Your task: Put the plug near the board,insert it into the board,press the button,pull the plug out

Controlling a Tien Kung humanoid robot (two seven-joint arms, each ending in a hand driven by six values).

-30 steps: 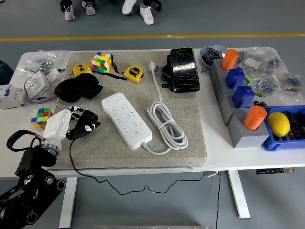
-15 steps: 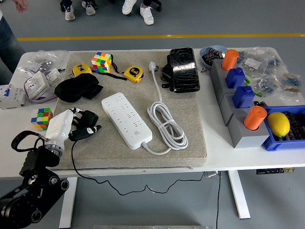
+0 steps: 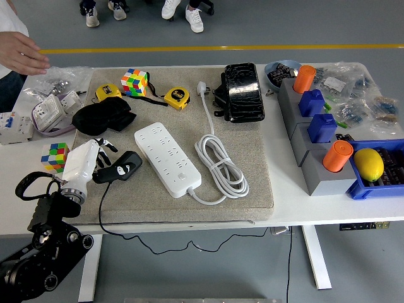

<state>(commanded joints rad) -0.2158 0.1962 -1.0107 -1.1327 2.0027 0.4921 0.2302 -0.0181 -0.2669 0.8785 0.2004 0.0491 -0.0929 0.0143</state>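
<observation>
At the lower left of the frame one left robot hand (image 3: 85, 165), white-shelled on a black arm, reaches in over the desk (image 3: 287, 208); its fingers stand open beside the rear of the one black plug (image 3: 120, 171), whose thin black cord (image 3: 101, 211) runs down over the desk's near edge. The plug's long axis lies nearly level across the frame, tilted slightly up toward the right, its free end pointing right at the white power strip (image 3: 168, 158). The plug sticks out just to the right of the robot hand, above the grey mat (image 3: 252, 189), close to the strip's left edge but apart from it. At the upper left a person's hand (image 3: 25, 53) hovers open above a bag of small parts (image 3: 53, 81). There are two colour cubes: one (image 3: 55, 155) on the bare desk just left of the robot hand, another (image 3: 135, 81) at the mat's top edge. Two yellow tape measures (image 3: 107, 93) (image 3: 176, 98) flank that upper cube. Right of the strip lies its one coiled white cable (image 3: 221, 165), and above it one black pouch (image 3: 242, 92). At the far right two orange cylinders (image 3: 305, 78) (image 3: 338, 156) and two blue blocks (image 3: 311, 101) (image 3: 322, 128) sit on grey stands, beside one lemon (image 3: 369, 164) in a blue bin (image 3: 360, 189).
</observation>
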